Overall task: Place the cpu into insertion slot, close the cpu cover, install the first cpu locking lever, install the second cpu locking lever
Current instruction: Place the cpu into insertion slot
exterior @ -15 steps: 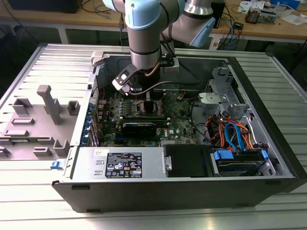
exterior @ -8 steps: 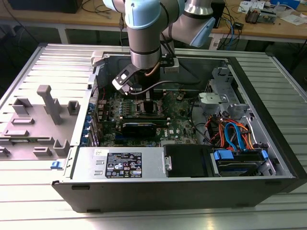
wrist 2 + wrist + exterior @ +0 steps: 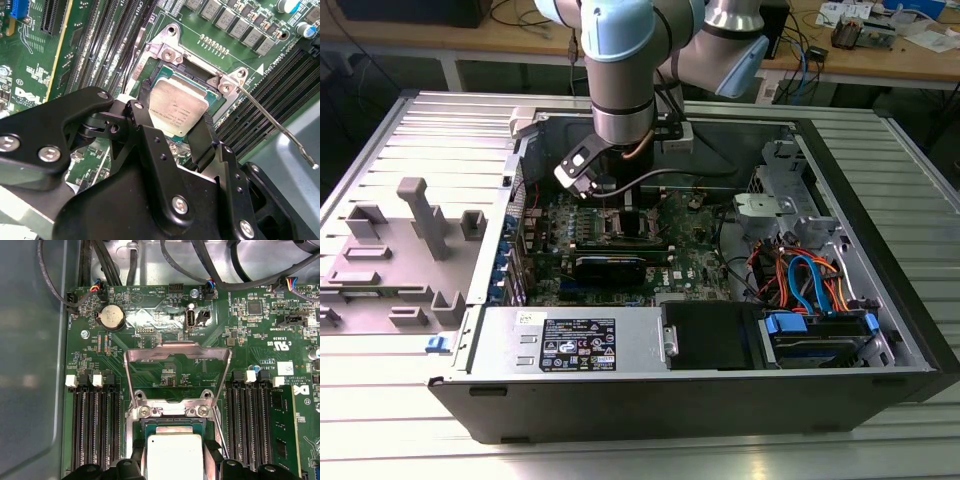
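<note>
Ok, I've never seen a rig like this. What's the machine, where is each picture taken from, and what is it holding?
The pale blue and silver robot arm reaches into an open black computer case lying on a ribbed metal table; that exterior view comes from a camera off the arm. Both wrist views come from cameras on the arm, looking at the green motherboard. The black two-fingered gripper grips a small square silver-grey cpu by two sides, at the dark-framed square insertion slot; whether it is seated I cannot tell. The thin silver frame-shaped cpu cover stands open.
</note>
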Controlling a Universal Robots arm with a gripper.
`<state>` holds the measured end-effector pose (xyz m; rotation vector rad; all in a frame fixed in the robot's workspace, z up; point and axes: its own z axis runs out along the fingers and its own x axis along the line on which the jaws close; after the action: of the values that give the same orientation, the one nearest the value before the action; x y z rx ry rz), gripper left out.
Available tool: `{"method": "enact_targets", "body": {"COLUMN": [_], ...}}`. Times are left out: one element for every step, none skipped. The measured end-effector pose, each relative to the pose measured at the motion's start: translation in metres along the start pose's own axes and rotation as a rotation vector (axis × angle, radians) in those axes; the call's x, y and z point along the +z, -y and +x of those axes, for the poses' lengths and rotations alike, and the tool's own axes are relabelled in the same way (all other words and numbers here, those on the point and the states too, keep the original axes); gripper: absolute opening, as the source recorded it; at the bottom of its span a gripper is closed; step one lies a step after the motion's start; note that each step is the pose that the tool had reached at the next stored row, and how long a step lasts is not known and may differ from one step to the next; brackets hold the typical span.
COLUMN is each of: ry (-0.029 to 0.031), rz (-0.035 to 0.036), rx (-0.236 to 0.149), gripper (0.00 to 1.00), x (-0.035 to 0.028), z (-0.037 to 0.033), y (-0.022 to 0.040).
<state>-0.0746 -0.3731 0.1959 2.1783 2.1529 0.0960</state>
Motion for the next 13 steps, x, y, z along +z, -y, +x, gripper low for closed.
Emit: {"method": "enact_targets", "body": {"ry": [0.0,-0.0003,-0.0003,-0.0003,-0.0003,-0.0002,-0.0002,-0.0003,-0.0002,0.0001,-0.0017,-0.0013,-0.0008], "rz": [-0.0001,-0.0003,-0.0003,-0.0002,-0.0002,-0.0003,-0.0003,-0.0002,-0.0003,-0.0005,-0.0013,-0.001,-0.0006], "rx": [0.001,0.001,0.002,0.002,0.002,0.002,0.002,0.002,0.002,0.002,0.003,0.003,0.003], "gripper": [0.54,0.54,0.54,0.54,0.54,0.54,0.54,0.54,0.54,0.55,0.55,0.62,0.62], "x": [0.0001,0.0002,0.0002,0.0002,0.0002,0.0002,0.0002,0.0002,0.0002,0.0002,0.0007,0.0007,0.0005], "z": [0.0,0.0,0.0,0.0,0.0,0.0,0.0,0.0,0.0,0.0,0.0002,0.0002,0.0002], "y": [0.0,0.0,0.0,0.0,0.0,0.0,0.0,0.0,0.0,0.0,-0.0001,-0.0001,-0.0001]}}
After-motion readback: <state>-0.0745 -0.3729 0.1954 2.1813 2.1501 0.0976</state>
